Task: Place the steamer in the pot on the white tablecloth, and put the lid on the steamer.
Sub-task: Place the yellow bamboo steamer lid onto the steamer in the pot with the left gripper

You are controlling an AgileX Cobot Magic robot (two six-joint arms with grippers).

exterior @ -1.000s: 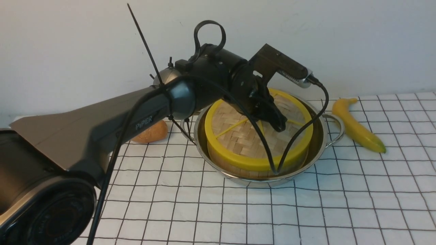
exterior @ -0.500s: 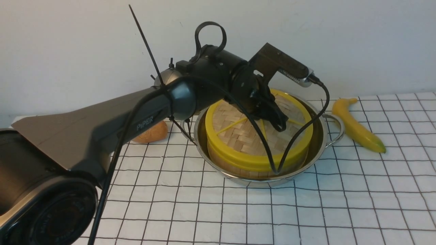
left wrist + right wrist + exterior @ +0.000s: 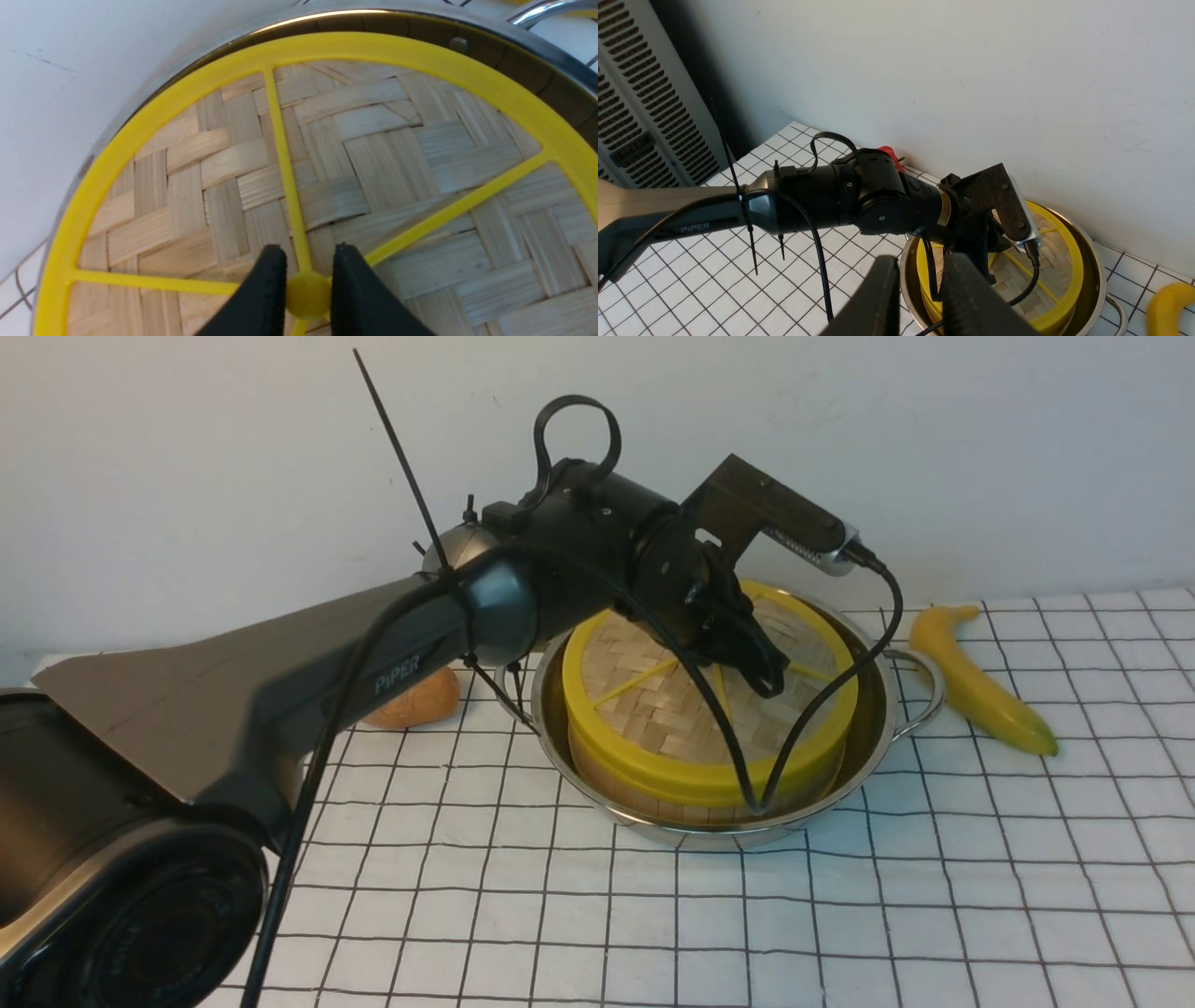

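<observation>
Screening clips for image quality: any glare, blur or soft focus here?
Front view: even light, lid sharp. Left wrist view: weave crisp, glare streak on the pot rim. Right wrist view: right gripper near the lens and blurred.

Only one word reads — "PiPER", on the left arm (image 3: 397,674).

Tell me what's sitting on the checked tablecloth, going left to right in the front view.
bread roll → pot → banana
</observation>
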